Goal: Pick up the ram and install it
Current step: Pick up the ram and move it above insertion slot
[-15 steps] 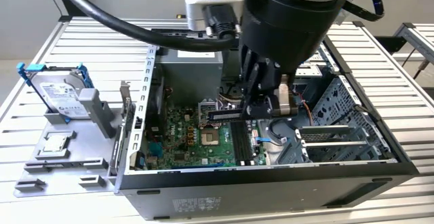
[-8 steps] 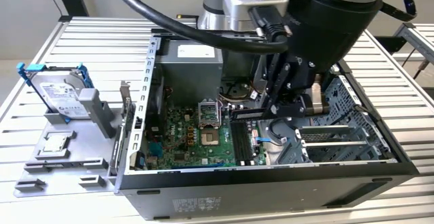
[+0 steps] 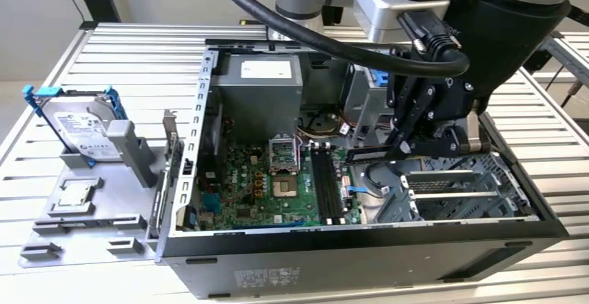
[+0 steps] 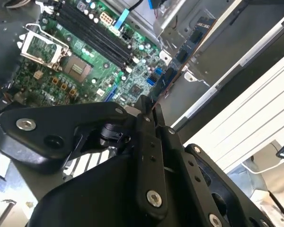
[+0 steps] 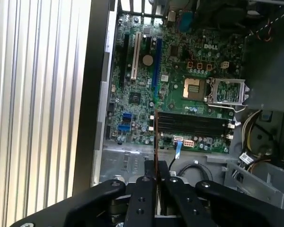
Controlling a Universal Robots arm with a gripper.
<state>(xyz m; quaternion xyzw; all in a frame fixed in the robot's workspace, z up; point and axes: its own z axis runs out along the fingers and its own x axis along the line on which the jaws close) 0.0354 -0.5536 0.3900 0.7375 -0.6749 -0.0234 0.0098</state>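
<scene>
The ram (image 3: 368, 155) is clamped in the gripper (image 3: 401, 151) above the open case (image 3: 368, 240). Its long axis is held crosswise to the memory slots (image 3: 324, 180), pointing to the exterior view's left.

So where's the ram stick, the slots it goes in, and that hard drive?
ram (image 4: 182, 54), second wrist view, mid-length of the stick's chip side.
memory slots (image 5: 191, 124), first wrist view, middle of the black slots.
hard drive (image 3: 81, 130), exterior view, centre of its label face.

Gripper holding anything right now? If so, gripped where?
Yes. The gripper is shut on the ram, pinching its flat faces near mid-length; both ends stick out free over the open computer case.
</scene>
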